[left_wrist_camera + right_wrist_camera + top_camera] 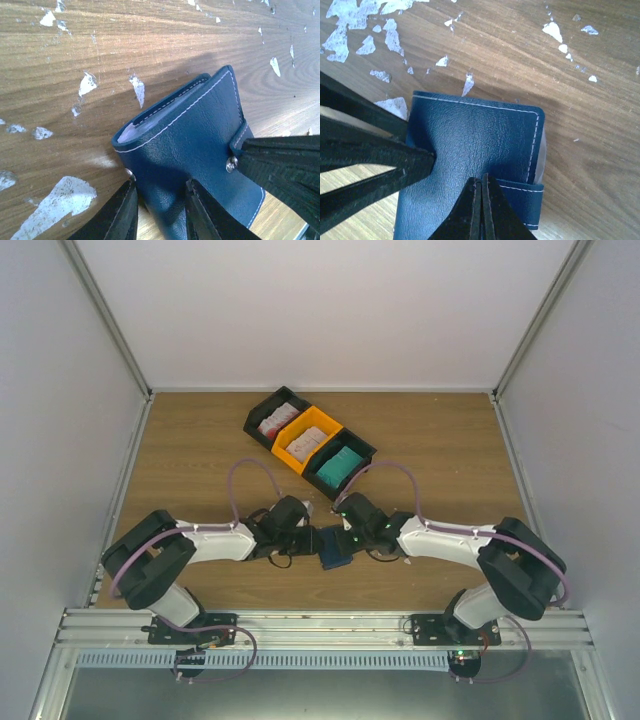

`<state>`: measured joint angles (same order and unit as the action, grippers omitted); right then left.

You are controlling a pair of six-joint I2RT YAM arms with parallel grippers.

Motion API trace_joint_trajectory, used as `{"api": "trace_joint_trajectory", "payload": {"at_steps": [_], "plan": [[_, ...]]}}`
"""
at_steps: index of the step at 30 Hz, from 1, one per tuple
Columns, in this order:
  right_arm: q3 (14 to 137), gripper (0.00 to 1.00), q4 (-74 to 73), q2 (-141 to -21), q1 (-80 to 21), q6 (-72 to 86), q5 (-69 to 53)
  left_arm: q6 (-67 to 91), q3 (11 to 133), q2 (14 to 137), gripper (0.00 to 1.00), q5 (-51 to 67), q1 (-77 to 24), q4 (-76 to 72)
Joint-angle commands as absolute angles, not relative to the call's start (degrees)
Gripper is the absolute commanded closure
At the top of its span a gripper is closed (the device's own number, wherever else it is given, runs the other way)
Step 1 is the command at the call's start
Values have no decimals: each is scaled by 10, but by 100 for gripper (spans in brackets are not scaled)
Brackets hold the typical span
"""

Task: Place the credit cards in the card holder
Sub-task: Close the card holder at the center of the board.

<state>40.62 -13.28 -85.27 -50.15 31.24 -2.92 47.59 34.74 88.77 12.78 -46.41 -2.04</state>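
Navy card holder (195, 150), white stitching (172, 121)

left pincer (160, 192) clamping, right pincer (481, 184) closed

navy card holder (190, 145), gripped between left fingers (125, 217), scuffed wooden table (150, 45)

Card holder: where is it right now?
In the top view the card holder is low centre, held between the left gripper and right gripper, on the near side of the bins.
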Motion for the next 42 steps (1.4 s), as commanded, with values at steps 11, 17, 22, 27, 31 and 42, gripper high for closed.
{"api": "trace_joint_trajectory", "payload": {"at_steps": [11, 17, 22, 27, 31, 42], "plan": [[392, 100, -171, -857, -511, 297, -88, 470, 354, 932, 74, 101, -467, -4], [396, 99, -156, -883, -511, 311, -61, 468, 355, 932, 74, 106, -467, -4], [392, 100, -150, -888, -512, 313, -72, 467, 355, 932, 74, 109, -467, -4], [386, 99, -168, -882, -519, 308, -81, 468, 355, 932, 74, 105, -467, -4], [375, 99, -177, -869, -522, 308, -84, 468, 354, 935, 74, 102, -467, -4], [363, 99, -156, -881, -532, 303, -104, 471, 356, 944, 75, 106, -467, -5]]}}
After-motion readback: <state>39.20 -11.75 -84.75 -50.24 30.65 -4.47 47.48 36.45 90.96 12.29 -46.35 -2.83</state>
